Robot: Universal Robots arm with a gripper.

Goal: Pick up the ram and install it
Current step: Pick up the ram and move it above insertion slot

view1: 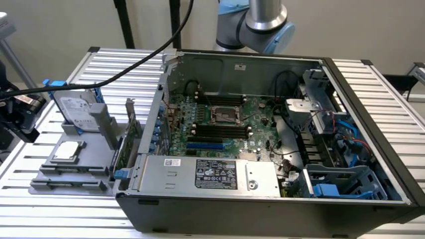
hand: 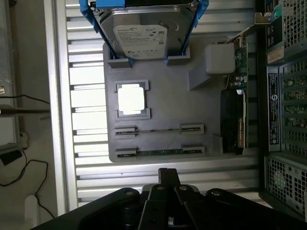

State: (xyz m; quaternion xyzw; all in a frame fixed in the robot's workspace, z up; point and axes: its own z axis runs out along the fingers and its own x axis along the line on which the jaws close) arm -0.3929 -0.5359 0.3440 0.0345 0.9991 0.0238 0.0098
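The ram (hand: pixel 158 152) is a thin green stick standing on edge between two small grey holders, in the row of the grey fixture tray (hand: pixel 163 96) closest to my gripper. My gripper (hand: pixel 169 176) hangs high above the slatted table just off that edge of the tray. Its dark fingers are pressed together and shut on nothing. A second pair of holders (hand: pixel 158 129) beside the ram shows a thin dark line between them. The black memory slots (view1: pixel 219 131) lie on the motherboard inside the open computer case (view1: pixel 265 204).
The tray also carries a silver hard drive in a blue frame (hand: pixel 141 33), a square chip (hand: pixel 132 99) and an upright expansion card (hand: pixel 235 120) next to the case wall. A black device with a cable (view1: pixel 20 114) sits at the exterior view's left. The arm's joint (view1: pixel 265 22) rises behind the case.
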